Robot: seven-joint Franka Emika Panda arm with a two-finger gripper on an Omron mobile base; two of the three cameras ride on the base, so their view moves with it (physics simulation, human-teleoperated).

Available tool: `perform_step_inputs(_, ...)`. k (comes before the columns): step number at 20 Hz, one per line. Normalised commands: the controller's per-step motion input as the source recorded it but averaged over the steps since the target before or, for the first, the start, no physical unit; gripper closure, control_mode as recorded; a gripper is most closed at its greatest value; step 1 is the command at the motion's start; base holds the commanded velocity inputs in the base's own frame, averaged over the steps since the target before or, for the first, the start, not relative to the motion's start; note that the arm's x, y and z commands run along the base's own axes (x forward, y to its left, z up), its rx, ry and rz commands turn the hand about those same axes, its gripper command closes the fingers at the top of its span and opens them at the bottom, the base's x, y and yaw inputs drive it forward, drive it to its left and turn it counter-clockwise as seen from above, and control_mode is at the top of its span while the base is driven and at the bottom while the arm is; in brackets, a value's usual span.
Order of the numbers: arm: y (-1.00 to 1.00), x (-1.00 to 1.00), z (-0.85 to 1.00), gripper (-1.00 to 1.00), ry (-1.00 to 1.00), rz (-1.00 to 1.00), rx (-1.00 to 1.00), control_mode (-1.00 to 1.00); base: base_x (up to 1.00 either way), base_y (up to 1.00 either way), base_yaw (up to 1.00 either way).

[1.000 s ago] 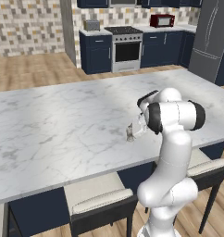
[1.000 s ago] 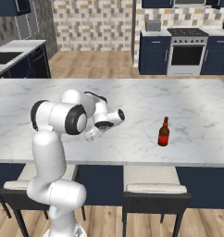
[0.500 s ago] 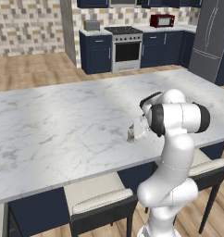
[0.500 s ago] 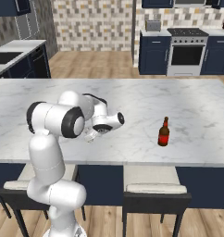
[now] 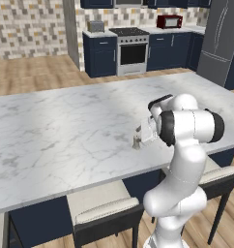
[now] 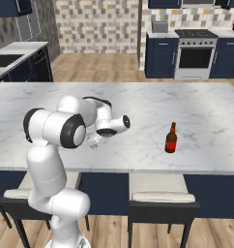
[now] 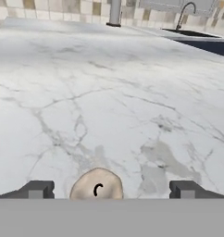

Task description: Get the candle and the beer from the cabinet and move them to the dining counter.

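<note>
Two small dark fingertips rose at the bottom of the hand view, spread wide apart, and the candle sat between them, a pale beige rounded stub with a short dark wick on its top. It lay closer to the left tip than to the right one, and neither tip touched it; bare marble showed on both sides of it. The gripper held nothing.

From the left base view the candle stood upright on the dining counter, near the counter's front edge, just under the lowered gripper. The arm's thick white elbow bulked directly to the right of it. From the right base view the gripper was tucked low behind the arm's dark-ringed joint, and the candle could not be made out clearly there.

The beer stood upright on the same counter, well to the right of the gripper in the right base view, also near the front edge and well apart from the candle. Cushioned stools were pushed in along the navy base below the slab. Beyond the counter a steel stove stood between navy base cupboards, with a red microwave on the worktop to its right.
</note>
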Motion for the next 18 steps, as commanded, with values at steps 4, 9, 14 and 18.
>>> perform_step_inputs(4,-0.07,-0.16,0.34,-1.00,-0.09,0.00,0.00,-1.00,0.00,0.00,0.00)
perform_step_inputs(9,-0.01,-0.29,0.52,-1.00,-0.09,0.00,0.00,-1.00,0.00,0.00,0.00)
perform_step_inputs(14,0.00,-0.39,0.71,-1.00,-0.06,0.00,0.00,-1.00,0.00,0.00,0.00)
perform_step_inputs(18,0.00,-0.43,0.82,-1.00,-0.02,0.00,0.00,-1.00,0.00,0.00,0.00)
